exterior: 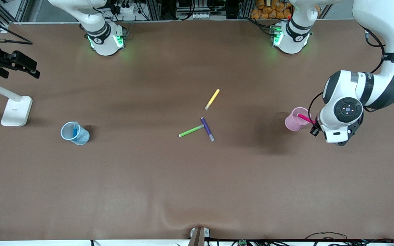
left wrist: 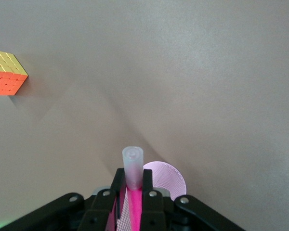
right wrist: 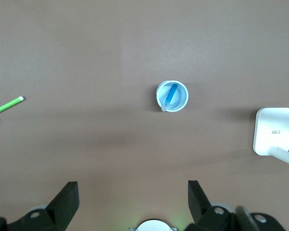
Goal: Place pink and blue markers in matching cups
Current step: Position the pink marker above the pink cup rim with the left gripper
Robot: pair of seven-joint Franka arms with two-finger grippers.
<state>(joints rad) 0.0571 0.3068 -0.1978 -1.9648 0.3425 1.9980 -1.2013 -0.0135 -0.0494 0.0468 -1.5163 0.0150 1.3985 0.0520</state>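
On the brown table, the left arm's two-finger gripper hangs over the pale pink translucent plastic cup at the left arm's end of the table. Its black fingers are pressed against the magenta-pink felt-tip marker, clamping it just below its pale translucent cap. In the front view the marker slants with one end over the cup's mouth; whether its tip already reaches inside the cup is hard to make out. The left wrist view shows the cup's rim just beside the marker, and a multicoloured puzzle cube lying on the table well apart from them.

At the right arm's end of the table stands the pale blue translucent plastic cup, with the bright blue felt-tip marker leaning inside it. The right arm's gripper waits high above the table, its jaws spread wide and holding nothing.

Near the table's middle lie three other pens: a yellow pen, a green pen and a purple pen. The green and purple ones touch at one end, the yellow lying farther from the front camera. A white lamp base sits near the blue cup.
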